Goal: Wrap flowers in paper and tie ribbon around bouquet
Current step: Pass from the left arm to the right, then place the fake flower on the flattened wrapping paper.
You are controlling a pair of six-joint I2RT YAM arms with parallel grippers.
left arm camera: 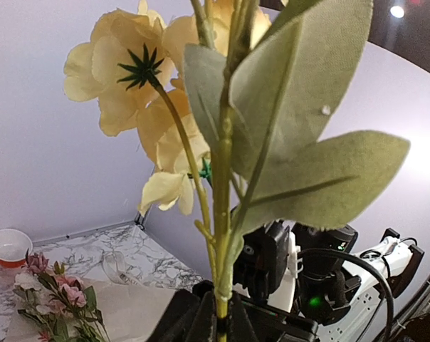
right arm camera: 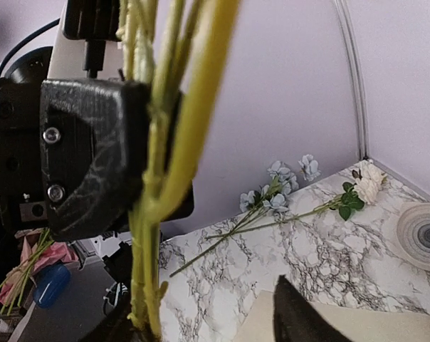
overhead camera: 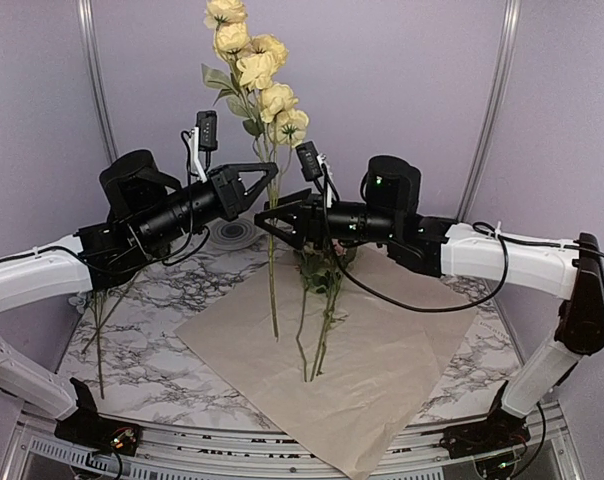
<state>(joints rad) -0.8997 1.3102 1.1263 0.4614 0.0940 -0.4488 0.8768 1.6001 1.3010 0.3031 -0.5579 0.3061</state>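
Holding yellow flowers (overhead camera: 254, 60) upright | left end effector (overhead camera: 265, 180) clamped on them | right end effector (overhead camera: 272, 215) jaws apart

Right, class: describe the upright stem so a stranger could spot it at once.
Start at the peach paper on the marble table. Over it, the left gripper holds one tall stem upright. It alone bears pale yellow blooms; the other stems lie flat.

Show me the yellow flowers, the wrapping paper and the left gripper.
yellow flowers (overhead camera: 257, 65), top view, on an upper bloom
paper (overhead camera: 382, 370), top view, on its bare middle
left gripper (overhead camera: 270, 172), top view, between its fingertips, shut on the stem
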